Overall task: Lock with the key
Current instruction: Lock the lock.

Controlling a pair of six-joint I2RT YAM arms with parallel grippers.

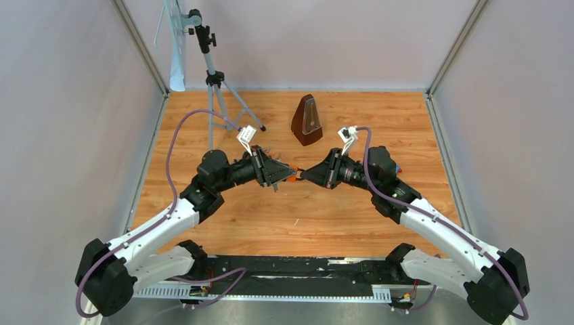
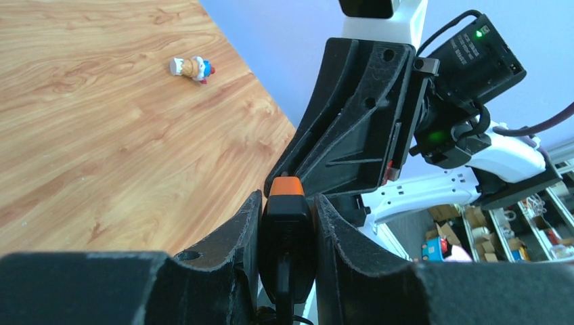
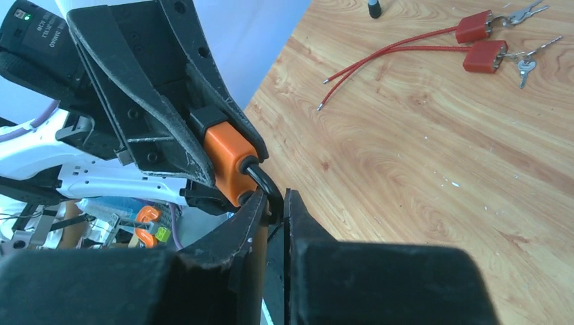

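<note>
I count one orange padlock (image 3: 229,154), and it is held off the bench (image 1: 352,223), between my two tools near the middle of the overhead view. My left tool (image 2: 288,203) is clamped on its body, one finger pressed against each side. A single black loop (image 3: 265,181) curves out of the orange end. My right tool (image 3: 274,200) is pinched together on that loop, its two fingers almost touching. Seen from above, the tools meet tip to tip, the left one coming in from 9 o'clock and the right one from 3 o'clock.

Two red padlocks (image 3: 474,27) (image 3: 484,56) lie side by side on the wood, at about 1 o'clock in my right wrist view. Each trails a thin red cable toward the middle of that view. Small silver keys (image 3: 524,64) hang from both, but I cannot tell how many.

One brown metronome (image 1: 307,120) stands at 12 o'clock from where the tools meet. One tripod (image 1: 213,74) stands at about 10 o'clock. One small figurine (image 2: 192,68) lies on its side on the wood, at 11 o'clock in my left wrist view, well apart from the held lock.
</note>
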